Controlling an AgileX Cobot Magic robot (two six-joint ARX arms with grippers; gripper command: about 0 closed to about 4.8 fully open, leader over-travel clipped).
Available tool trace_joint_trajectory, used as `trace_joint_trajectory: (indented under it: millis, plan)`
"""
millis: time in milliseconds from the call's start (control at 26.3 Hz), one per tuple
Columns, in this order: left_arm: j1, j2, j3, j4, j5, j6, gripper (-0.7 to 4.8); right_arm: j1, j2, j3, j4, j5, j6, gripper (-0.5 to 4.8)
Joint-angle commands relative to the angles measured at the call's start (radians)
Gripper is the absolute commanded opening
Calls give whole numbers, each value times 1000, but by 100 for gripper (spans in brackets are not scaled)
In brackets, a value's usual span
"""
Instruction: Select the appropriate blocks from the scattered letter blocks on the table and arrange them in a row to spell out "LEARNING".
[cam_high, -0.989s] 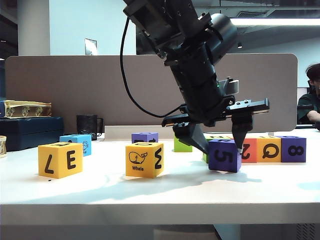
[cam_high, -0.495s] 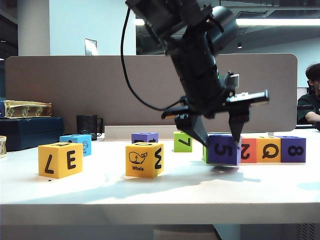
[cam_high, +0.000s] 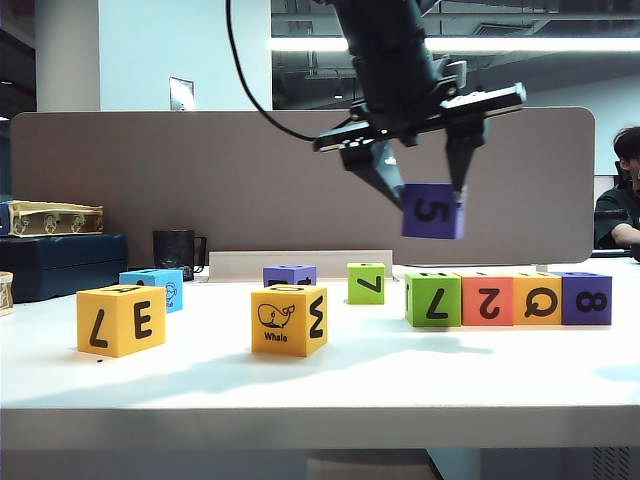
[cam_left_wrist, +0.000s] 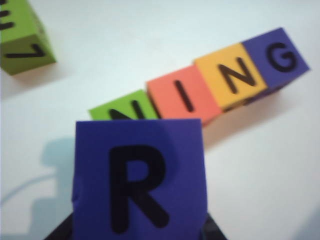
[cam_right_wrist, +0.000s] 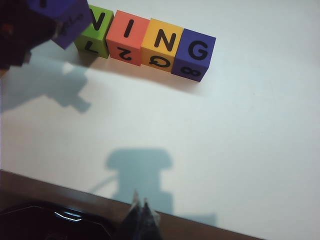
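Observation:
My left gripper (cam_high: 428, 198) hangs high above the table (cam_high: 330, 385), shut on a purple block (cam_high: 432, 210) that shows "5" outward and "R" (cam_left_wrist: 140, 180) to the left wrist view. The block hangs roughly above the left end of the row. The row stands at the right: green "7" (cam_high: 433, 299), red-orange "2" (cam_high: 488, 299), orange "Q" (cam_high: 538, 298), purple "8" (cam_high: 587, 298). Their tops read N-I-N-G (cam_right_wrist: 161, 42). Loose blocks: yellow "7/E" (cam_high: 120, 319), blue (cam_high: 152, 287), green "7" (cam_high: 366, 283), small purple (cam_high: 289, 274). My right gripper (cam_right_wrist: 142, 210) is shut with nothing in it, over the table's front edge.
A yellow whale "W" block (cam_high: 289, 319) sits front centre. The grey-brown divider panel (cam_high: 150, 180) runs along the back. A black mug (cam_high: 176, 252) and a dark blue box (cam_high: 60, 262) stand at the back left. A person (cam_high: 622, 200) is at the right edge.
My left gripper has risen from the tabletop beside the row, carrying the purple block up with it. The right arm has not moved.

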Motion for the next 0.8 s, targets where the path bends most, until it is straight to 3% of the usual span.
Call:
trace_joint_trajectory:
  millis: [38, 647, 799]
  plan:
    - [28, -7, 2, -6, -27, -6, 238, 0, -1, 3, 8, 5, -2, -1]
    - [101, 42, 1, -1, -30, -213, 238, 0, -1, 3, 9, 5, -2, -1]
    - [101, 69, 1, 3, -30, -224, 238, 0, -1, 3, 8, 5, -2, -1]
